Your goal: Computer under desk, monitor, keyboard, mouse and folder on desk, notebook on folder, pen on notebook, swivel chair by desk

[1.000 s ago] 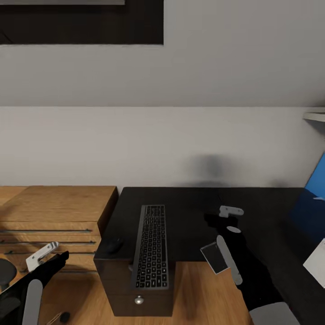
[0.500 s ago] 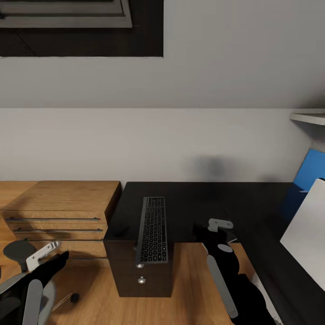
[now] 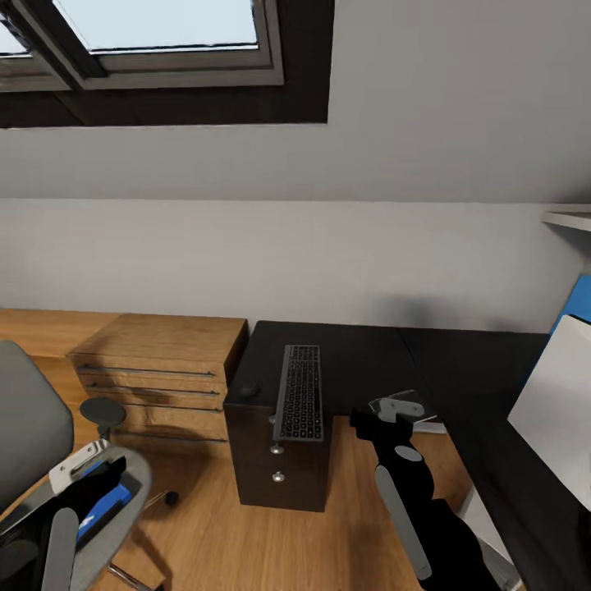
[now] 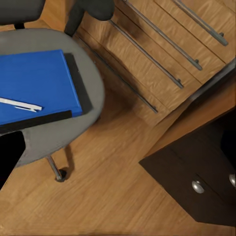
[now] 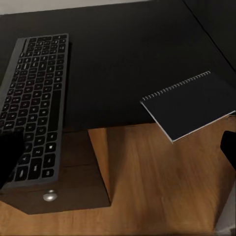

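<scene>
The black keyboard (image 3: 300,392) lies on the black desk (image 3: 361,361), one end over the drawer unit, with the small mouse (image 3: 249,391) to its left. A dark notebook (image 5: 189,103) overhangs the desk's edge. My right gripper (image 3: 400,408) hangs open just off that edge, above the notebook, nothing between its fingers (image 5: 10,152). The monitor's white back (image 3: 558,410) stands at the right. On the grey swivel chair (image 3: 33,419) lies the blue folder (image 4: 34,86) with the white pen (image 4: 19,104) on it. My left gripper (image 3: 82,466) is open above the seat.
A light wooden dresser (image 3: 156,369) stands between chair and desk. The desk's drawer unit (image 3: 279,468) has round silver knobs. A blue panel (image 3: 579,300) and a white shelf (image 3: 566,217) are at the right, a roof window (image 3: 156,25) above. Wooden floor (image 3: 213,542) lies before the desk.
The whole view has pulled back from the desk and tilted up. The chair with the folder and the window have come into sight. Both arms hold their pose in front of me.
</scene>
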Controlling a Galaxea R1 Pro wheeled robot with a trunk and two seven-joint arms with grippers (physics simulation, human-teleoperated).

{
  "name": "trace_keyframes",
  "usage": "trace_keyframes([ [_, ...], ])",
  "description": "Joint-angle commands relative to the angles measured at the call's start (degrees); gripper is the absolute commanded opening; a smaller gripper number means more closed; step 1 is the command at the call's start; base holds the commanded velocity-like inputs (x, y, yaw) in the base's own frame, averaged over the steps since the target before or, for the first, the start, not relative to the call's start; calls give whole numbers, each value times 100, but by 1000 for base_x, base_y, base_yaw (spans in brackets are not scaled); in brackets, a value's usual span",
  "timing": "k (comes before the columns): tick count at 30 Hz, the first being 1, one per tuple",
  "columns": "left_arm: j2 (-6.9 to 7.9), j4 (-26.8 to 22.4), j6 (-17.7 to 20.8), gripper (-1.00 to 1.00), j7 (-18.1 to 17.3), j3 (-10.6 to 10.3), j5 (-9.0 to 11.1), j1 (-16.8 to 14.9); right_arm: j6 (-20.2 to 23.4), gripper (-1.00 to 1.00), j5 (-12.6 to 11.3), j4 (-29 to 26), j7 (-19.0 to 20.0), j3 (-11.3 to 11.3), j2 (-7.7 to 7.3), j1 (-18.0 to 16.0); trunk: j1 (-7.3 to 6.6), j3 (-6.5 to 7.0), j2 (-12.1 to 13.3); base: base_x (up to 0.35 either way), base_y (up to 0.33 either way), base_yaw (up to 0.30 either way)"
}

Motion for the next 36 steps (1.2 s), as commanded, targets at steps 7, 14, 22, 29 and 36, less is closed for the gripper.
trace_keyframes([
  [7, 3, -9, 24, 100, 34, -2, 41, -8, 11, 100, -45, -6, -57, 8, -9, -5, -157, 132, 277, -142, 0, 76],
  [14, 4, -4, 46, 100, 31, -15, 36, -8, 5, 100, -31, -17, -73, 11, -23, -5, -311, 259, 557, -15, 0, 8],
  [22, 1, 489, 41, 100, 35, -295, -15, 5, -6, 100, -15, 67, -79, 27, -25, 27, -486, 403, 878, -3, 0, 1],
  [29, -48, 1737, -245, 100, 0, -491, -1273, 31, -774, 100, 143, 835, -82, 193, -23, 553, -640, 529, 1159, 0, 0, 0],
  [36, -171, 2848, -1632, 100, -6, -523, -1724, 94, -1893, 100, 478, 2028, -89, 410, -5, 816, -794, 655, 1440, 0, 0, 0],
])
